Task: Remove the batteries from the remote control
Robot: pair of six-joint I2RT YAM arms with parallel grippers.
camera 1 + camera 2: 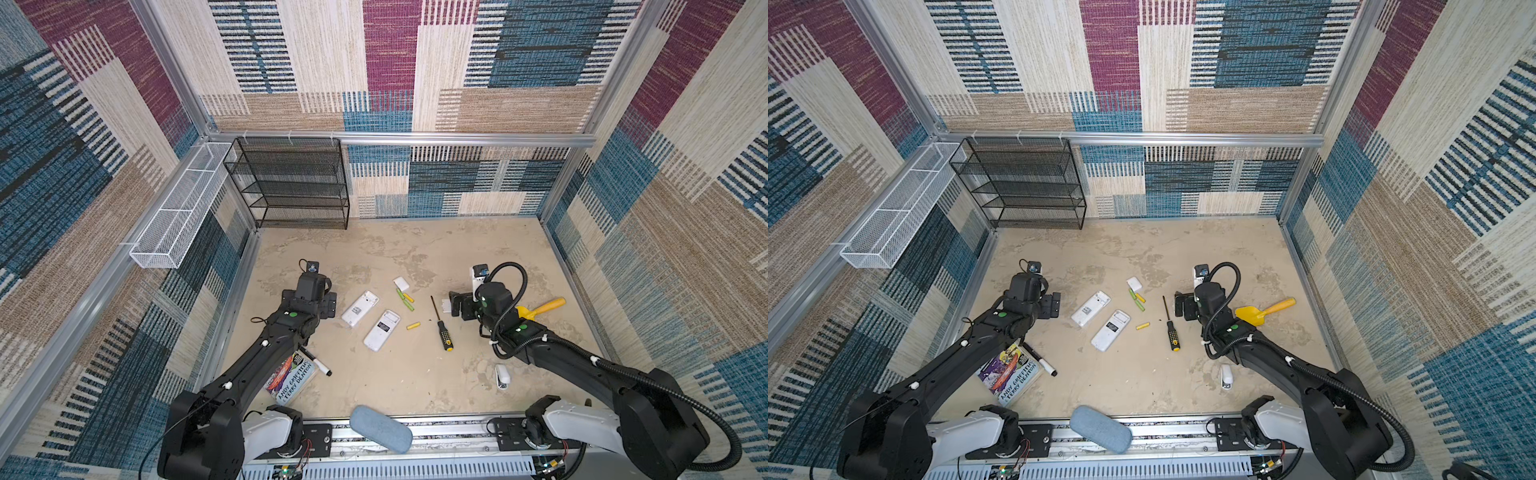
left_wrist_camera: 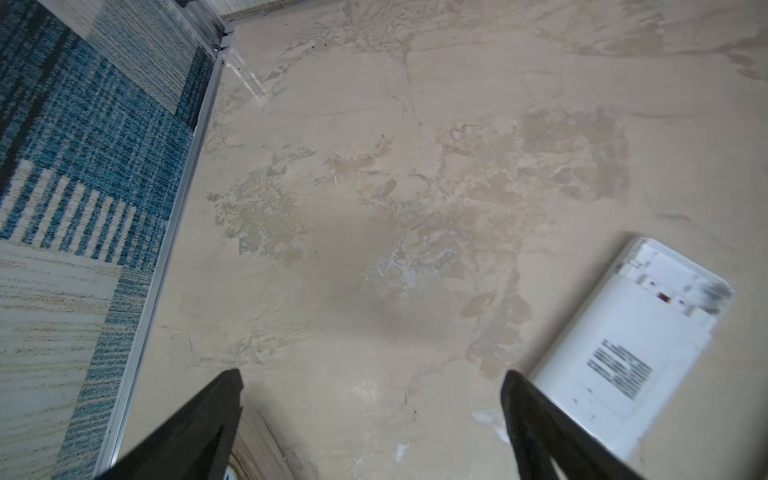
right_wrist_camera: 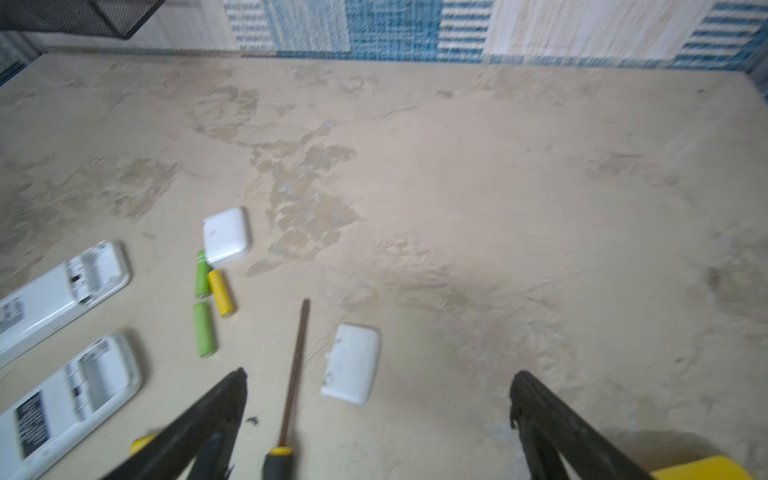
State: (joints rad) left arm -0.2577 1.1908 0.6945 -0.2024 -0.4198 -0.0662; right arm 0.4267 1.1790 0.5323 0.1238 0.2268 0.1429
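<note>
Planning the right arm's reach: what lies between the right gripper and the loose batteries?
The screwdriver and a white cover lie between the right gripper and the batteries, seen in the right wrist view.

1. Both top views look steeply down from high over the near edge toward the far wall, covering the whole table (image 1: 415, 382).
2. Left wrist view: low, by the left wall, sharing one remote (image 2: 636, 345) with them.
3. Right wrist view: low, facing far, sharing batteries (image 3: 203, 274) and screwdriver (image 3: 295, 365).
</note>
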